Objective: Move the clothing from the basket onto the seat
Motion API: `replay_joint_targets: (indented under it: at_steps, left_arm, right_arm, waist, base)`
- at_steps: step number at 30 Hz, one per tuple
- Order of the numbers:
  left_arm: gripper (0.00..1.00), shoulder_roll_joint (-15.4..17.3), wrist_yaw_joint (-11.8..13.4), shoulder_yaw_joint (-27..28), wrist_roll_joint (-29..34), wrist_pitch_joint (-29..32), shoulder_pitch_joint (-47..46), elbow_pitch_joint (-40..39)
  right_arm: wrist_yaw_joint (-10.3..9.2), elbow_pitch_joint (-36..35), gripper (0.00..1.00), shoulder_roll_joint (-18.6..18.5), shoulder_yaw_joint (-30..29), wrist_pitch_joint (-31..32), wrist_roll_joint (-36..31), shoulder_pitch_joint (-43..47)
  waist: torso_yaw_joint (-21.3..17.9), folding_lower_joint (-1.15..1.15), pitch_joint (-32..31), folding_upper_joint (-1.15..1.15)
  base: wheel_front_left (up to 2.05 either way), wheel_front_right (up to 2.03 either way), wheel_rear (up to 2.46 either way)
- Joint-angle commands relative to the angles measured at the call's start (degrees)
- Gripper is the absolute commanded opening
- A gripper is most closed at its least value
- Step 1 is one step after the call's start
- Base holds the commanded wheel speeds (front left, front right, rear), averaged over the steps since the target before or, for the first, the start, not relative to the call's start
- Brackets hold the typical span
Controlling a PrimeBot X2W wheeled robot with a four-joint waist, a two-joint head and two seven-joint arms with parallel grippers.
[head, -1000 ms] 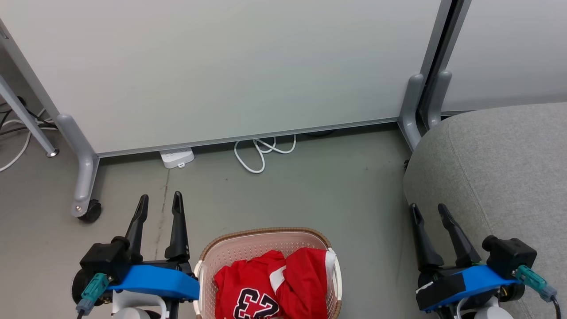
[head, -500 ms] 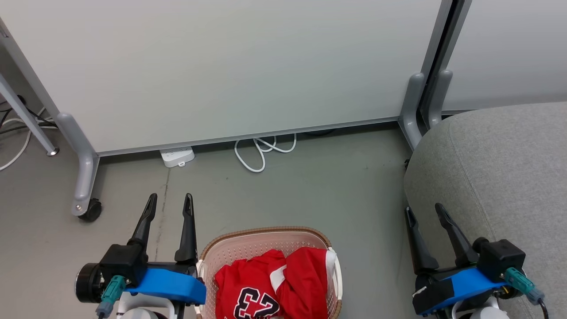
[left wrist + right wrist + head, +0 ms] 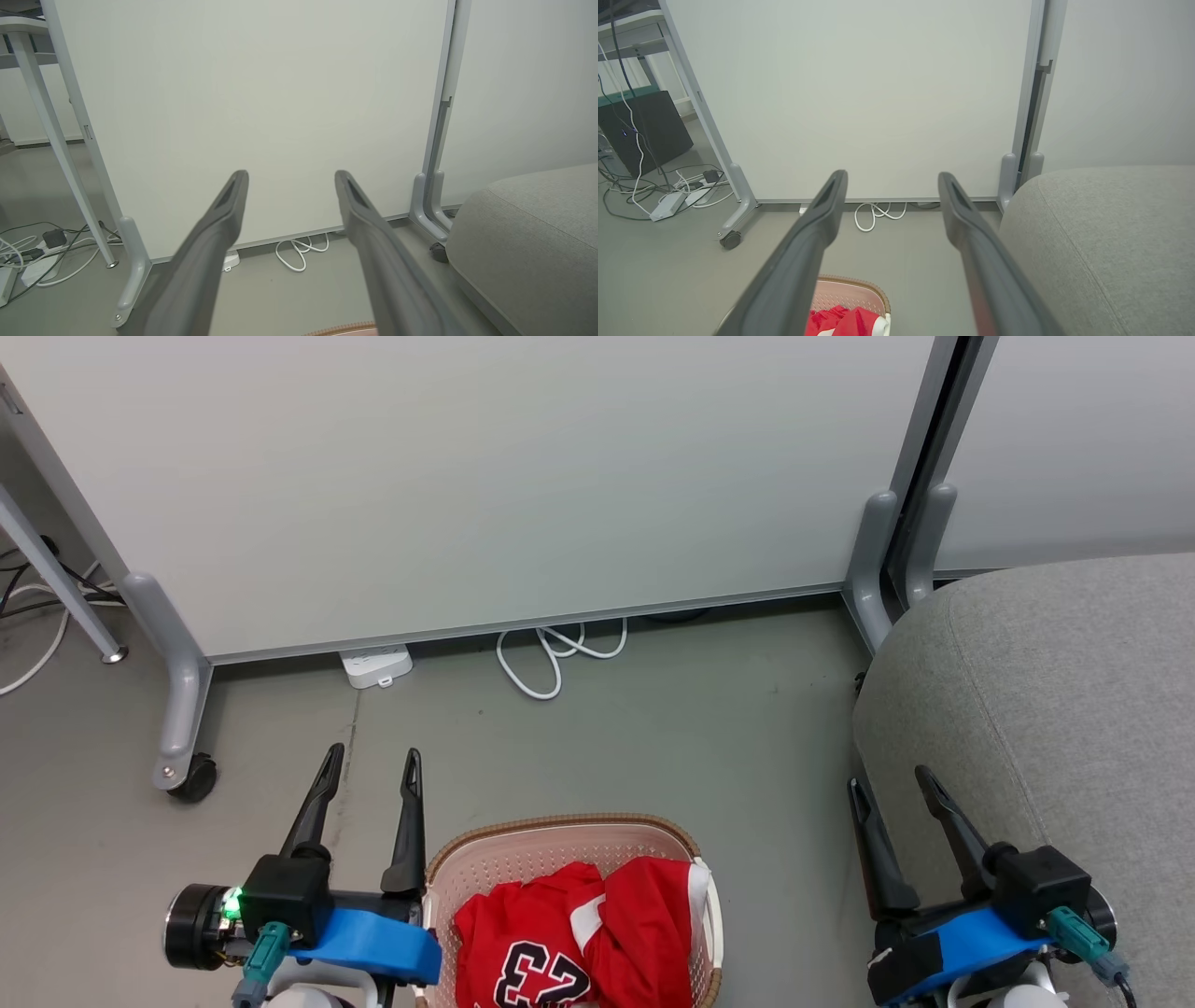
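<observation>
Red clothing lies bunched in the cream basket on the floor, with the "23" jersey on its left side. The grey seat stands near the basket's right. The left jaws hang released beside the basket's left rim, and the right jaws are released over the seat's left edge

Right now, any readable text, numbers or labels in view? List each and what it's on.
"23": black digits with white edging, on the red jersey lying in the basket; the picture's bottom edge cuts off part of the digits.
White box on the floor by the panel: any marking is too small to read.
No other text is legible.
</observation>
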Motion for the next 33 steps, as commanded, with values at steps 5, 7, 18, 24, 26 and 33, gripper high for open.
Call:
replay_joint_targets:
  at_steps: [5, 7, 18, 24, 26, 33]
  left_arm:
    - [1.00, 0.1, -0.1, -0.2, 2.3, -0.9, -0.7, 0.5]
    - [1.00, 0.1, -0.2, -0.2, 2.6, -1.0, -0.7, 0.7]
    - [1.00, 0.0, -0.3, 0.3, 1.7, -1.0, -0.5, 1.6]
    - [1.00, 0.0, -0.4, 0.4, 1.5, -1.0, -0.4, 1.8]
    - [1.00, -0.1, -0.4, 0.3, 1.3, -1.0, -0.4, 1.9]
    - [1.00, 0.0, -1.0, -1.1, 2.5, -1.0, -2.2, 2.7]
  right_arm:
    - [0.12, 0.3, 1.00, -0.4, 0.2, -0.9, -2.5, -0.5]
    - [0.08, 0.3, 1.00, -0.4, 0.2, -1.0, -3.0, -0.4]
    - [0.08, 0.8, 1.00, -0.4, 0.1, -1.0, -2.3, -0.4]
    - [0.08, 0.8, 1.00, -0.4, 0.1, -1.0, -2.3, -0.3]
    - [0.08, 0.7, 1.00, -0.4, 0.1, -1.0, -2.2, -0.2]
    - [0.08, 0.6, 1.00, -0.4, 0.0, -1.0, -2.2, -0.6]
  waist:
    - [0.0, 0.00, 0.0, 0.00]
    - [0.0, 0.00, 0.0, 0.00]
    - [-0.1, 0.00, 0.2, 0.00]
    - [-0.2, 0.00, 0.3, 0.00]
    - [-0.2, 0.00, 0.3, 0.00]
    - [0.0, 0.00, 1.1, 0.00]
  base:
    - [0.00, 0.00, 0.00]
    - [0.00, 0.00, 0.00]
    - [0.00, 0.00, 0.00]
    - [0.00, 0.00, 0.00]
    - [0.00, 0.00, 0.00]
    - [0.00, 0.00, 0.00]
